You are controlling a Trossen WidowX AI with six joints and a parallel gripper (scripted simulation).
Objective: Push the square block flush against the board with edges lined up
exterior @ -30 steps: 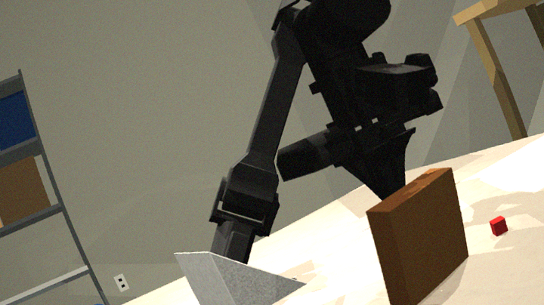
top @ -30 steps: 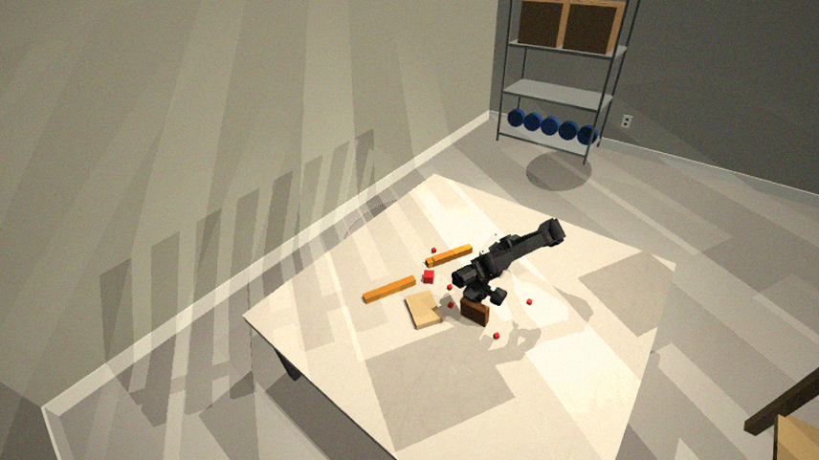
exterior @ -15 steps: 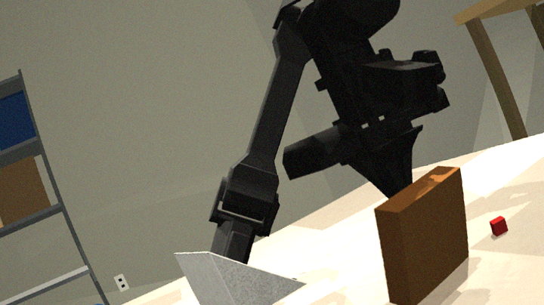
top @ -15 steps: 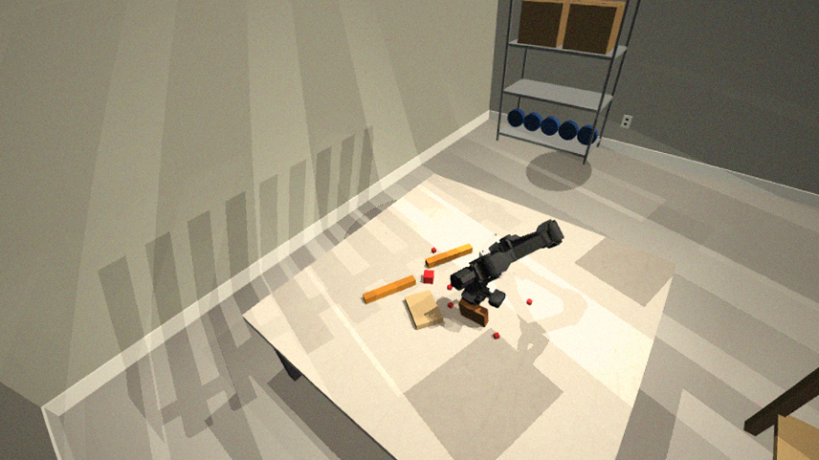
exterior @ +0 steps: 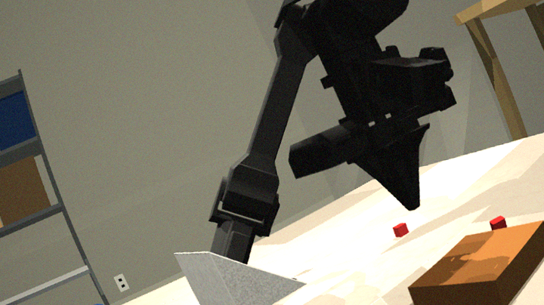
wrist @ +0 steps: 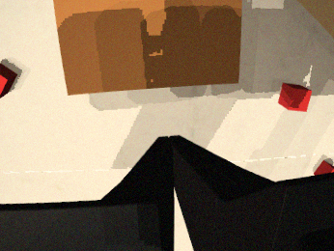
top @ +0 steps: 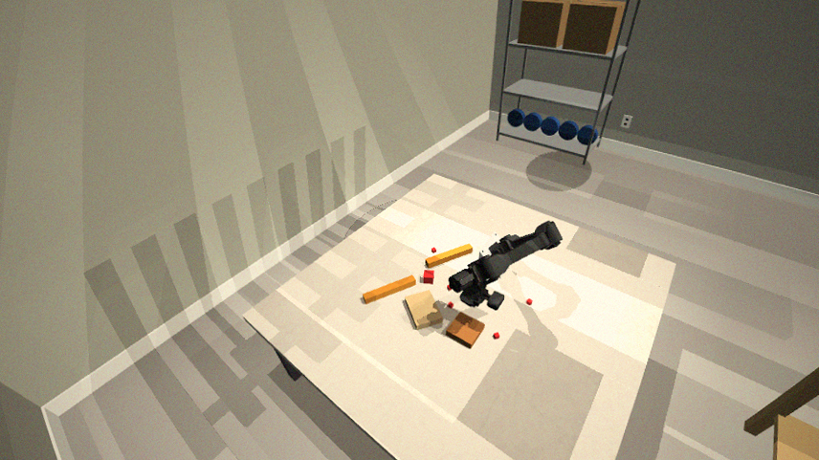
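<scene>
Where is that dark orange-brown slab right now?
The brown slab lies flat on the table, beside the tan slab. In the exterior view it's at lower right, below the closed gripper.

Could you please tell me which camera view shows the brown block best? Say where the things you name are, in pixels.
The exterior view: the brown block (top: pixel 465 330) (exterior: pixel 481 260) (wrist: pixel 145 48) appears there whole, lying flat, top and two sides visible. The top view shows it whole but small; the wrist view cuts it off.
</scene>
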